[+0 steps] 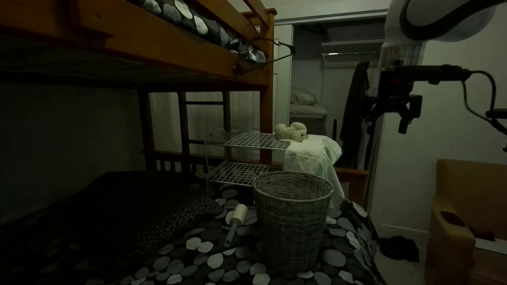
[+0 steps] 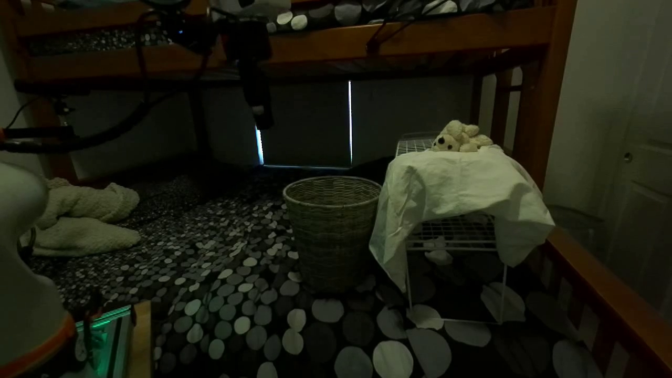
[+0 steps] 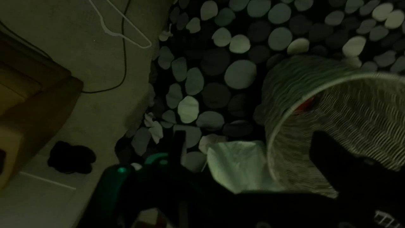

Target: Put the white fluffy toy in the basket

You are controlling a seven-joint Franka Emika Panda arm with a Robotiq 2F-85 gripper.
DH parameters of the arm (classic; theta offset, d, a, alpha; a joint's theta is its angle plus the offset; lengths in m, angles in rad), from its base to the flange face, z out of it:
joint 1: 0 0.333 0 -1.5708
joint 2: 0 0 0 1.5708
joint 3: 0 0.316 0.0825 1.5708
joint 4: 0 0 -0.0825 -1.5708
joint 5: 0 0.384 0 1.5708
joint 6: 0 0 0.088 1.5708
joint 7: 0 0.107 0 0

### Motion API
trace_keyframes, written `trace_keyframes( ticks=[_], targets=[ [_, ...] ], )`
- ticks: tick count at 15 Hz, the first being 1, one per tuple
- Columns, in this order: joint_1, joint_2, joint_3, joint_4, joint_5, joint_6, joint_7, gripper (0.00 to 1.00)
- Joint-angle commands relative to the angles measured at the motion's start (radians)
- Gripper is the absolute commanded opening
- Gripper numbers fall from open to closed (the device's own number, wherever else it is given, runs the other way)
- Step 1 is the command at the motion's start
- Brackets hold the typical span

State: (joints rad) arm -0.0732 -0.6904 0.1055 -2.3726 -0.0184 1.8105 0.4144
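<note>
The claw [image 3: 248,136] is held up in the air, higher than the basket [image 2: 336,252] and seemingly off to one side of its mouth; its fingers [image 3: 326,152] are spread wide in the wrist view, and nothing is gripped between them. The task is judged to be at its start: no part of the move can be counted as done, since the white fluffy toy [image 2: 462,136] is neither grasped nor placed in the basket. The reach, the grasp, the lift, the carry to the basket and the release are all left to be made. The basket itself is stood upright on the spotted bedding [image 1: 215,260], its wide mouth uncovered, so it is judged ready to receive; a small red patch [image 3: 305,105] is seen inside its rim, though what it is cannot be told. Near the basket and above the level of its rim, the toy is borne on top of a wire rack [image 1: 249,140], rested at least partly on the white cloth [image 2: 457,184] draped there. In both exterior views a cream-coloured, nubbly plush animal is shown, with rounded parts, ears or paws, bunched together and a dark nose and eye set in a pale face tipped low toward the cloth. It is judged to be soft and light, so a gentle squeeze should be taken easily.
</note>
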Motion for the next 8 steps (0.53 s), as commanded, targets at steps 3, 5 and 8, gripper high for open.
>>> trace_keyframes(
  ticks=[3,5,8],
  targets=[
    [-0.092,-0.007,-0.220,0.116,-0.031,0.135,-0.213,1.00],
    [-0.082,0.037,-0.293,0.196,0.031,0.166,-0.289,1.00],
    [-0.108,0.016,-0.291,0.182,0.044,0.169,-0.298,1.00]
  ],
)
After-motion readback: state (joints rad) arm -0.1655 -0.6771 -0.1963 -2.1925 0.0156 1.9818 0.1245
